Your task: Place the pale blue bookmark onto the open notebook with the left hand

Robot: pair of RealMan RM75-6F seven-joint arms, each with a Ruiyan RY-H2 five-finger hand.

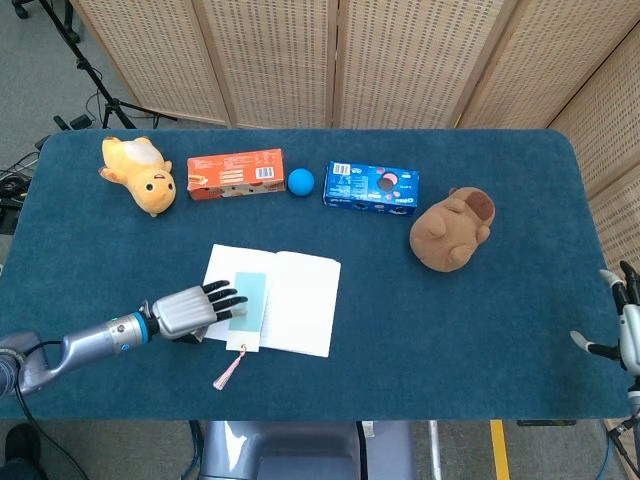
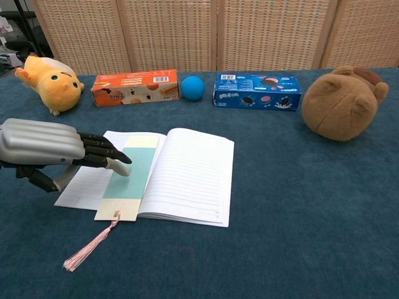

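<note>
Pale blue bookmark [image 2: 129,177] lies flat on open notebook's [image 2: 187,174] left pg, long axis near-to-far, w/ left robot hand [image 2: 53,151] just left of it, holding nothing, fingertips [image 2: 118,166] over its edge.

We reach our left arm in from the lower left, low over the table, with our left hand [image 1: 190,310] palm down and its dark fingers [image 2: 103,151] stretched flat and slightly apart, holding nothing. Our right hand [image 1: 628,326] sits at the far right edge, only partly visible, its fingers apart.
</note>
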